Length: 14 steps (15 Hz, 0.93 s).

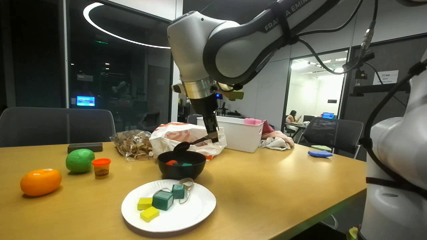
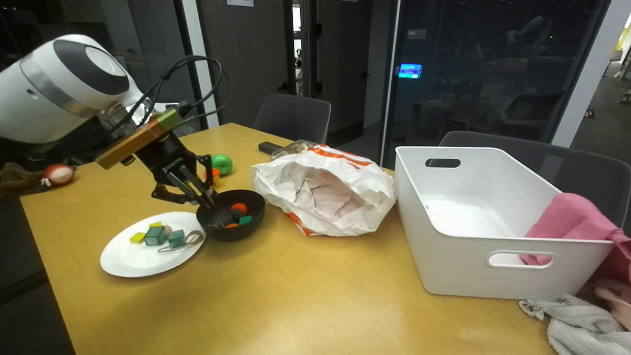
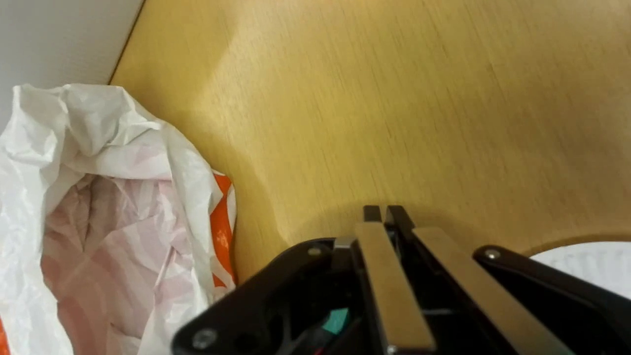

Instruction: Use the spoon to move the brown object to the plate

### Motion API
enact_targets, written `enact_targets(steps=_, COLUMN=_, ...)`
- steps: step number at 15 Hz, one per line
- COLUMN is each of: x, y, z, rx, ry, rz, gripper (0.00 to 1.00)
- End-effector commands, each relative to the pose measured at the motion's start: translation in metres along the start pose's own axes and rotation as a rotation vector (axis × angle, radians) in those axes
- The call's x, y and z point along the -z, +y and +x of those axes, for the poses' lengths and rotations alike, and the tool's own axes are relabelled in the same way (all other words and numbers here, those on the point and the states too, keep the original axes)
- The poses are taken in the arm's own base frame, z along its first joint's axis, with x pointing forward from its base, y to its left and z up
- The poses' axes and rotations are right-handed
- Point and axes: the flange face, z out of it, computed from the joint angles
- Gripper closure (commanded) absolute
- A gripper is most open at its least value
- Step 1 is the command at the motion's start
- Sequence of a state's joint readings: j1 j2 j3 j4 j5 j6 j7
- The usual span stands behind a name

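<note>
The claw [image 1: 212, 137] was nearly closed, its fingers [image 3: 389, 286] pinching the handle of the dark spoon [image 1: 181, 147]. The spoon slanted down from the fingertips, its head at the mouth of the black bowl [image 1: 181, 171]; I could not tell whether the two touched. In the bowl lay an orange ball [image 2: 240, 208] and a green block [image 2: 245, 220]. Which thing was the brown object I could not tell.

Just beside the bowl, flat on the table [image 1: 253, 196], was the white plate [image 1: 200, 210]. It bore two green blocks [image 1: 163, 200], two yellow blocks [image 1: 149, 213] and some tan loops [image 1: 191, 185]. On the bowl's far side from the plate a white bag [image 2: 325, 192] with orange print sagged open, and near it stood a white bin [image 2: 463, 271] with pink cloth [image 2: 567, 217] hanging over its edge. A grey cloth [image 2: 586, 320] lay beside the bin.

Farther out, to the left in an exterior view, were a tub [image 1: 101, 170] with an orange lid, a green fruit [image 1: 80, 161] close to it, and an orange fruit [image 1: 41, 182], real or toy I could not say. A clear bag [image 1: 128, 153] of brown strips [image 1: 135, 141] lay near the white bag.
</note>
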<state>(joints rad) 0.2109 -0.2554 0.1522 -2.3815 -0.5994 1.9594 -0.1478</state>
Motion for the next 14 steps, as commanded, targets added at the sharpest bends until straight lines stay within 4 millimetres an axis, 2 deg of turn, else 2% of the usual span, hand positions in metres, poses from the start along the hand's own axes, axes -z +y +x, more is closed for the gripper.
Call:
enact_targets(steps=1, x=-0.016, y=0.016, z=0.012, rx=-0.104, ry=0.012, rz=0.052, gripper=0.92)
enact_targets(steps=4, x=-0.035, y=0.021, z=0.018, rx=-0.153, ry=-0.016, rz=0.098, gripper=0.91)
enact_targets(steps=7, x=-0.044, y=0.021, z=0.021, rx=-0.176, ry=-0.031, rz=0.138, gripper=0.91)
enact_targets(steps=8, x=-0.045, y=0.021, z=0.022, rx=-0.181, ry=-0.030, rz=0.151, gripper=0.72)
enact_targets(steps=10, x=-0.045, y=0.020, z=0.023, rx=-0.192, ry=-0.028, rz=0.175, gripper=0.60)
enact_targets(steps=14, x=-0.035, y=0.024, z=0.021, rx=-0.224, ry=-0.001, rz=0.237, gripper=0.29)
